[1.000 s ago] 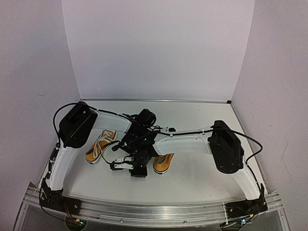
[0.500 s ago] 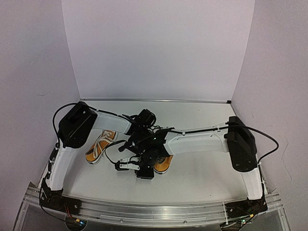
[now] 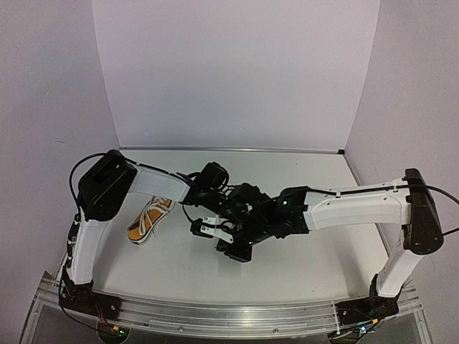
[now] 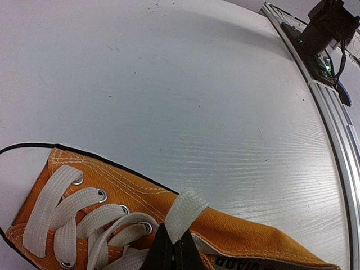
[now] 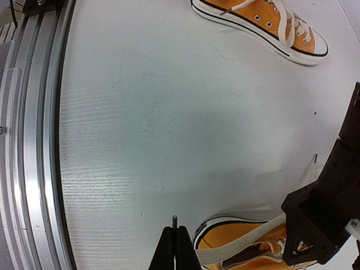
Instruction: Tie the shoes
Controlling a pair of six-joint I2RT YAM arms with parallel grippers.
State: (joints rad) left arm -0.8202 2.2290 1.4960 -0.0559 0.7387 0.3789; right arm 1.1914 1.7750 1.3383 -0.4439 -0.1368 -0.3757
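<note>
Left fingers [image 4: 164, 256] clamped a white lace end [image 4: 184, 212] over one orange shoe [image 4: 247, 239]. Right fingers [image 5: 169, 253] pressed together on a taut lace [image 5: 236, 247]. Second shoe [image 3: 149, 218] lay apart on the surface [image 3: 308, 265].

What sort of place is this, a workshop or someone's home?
Probably a robotics lab bench: left arm and right arm mounted on a metal rail at the edge of a white table, plain white boards walling it in, orange sneakers as practice objects.

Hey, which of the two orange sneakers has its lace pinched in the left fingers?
The central sneaker: the left fingers are shut on its white lace. The other sneaker lies alone beside the left arm, untouched.
</note>
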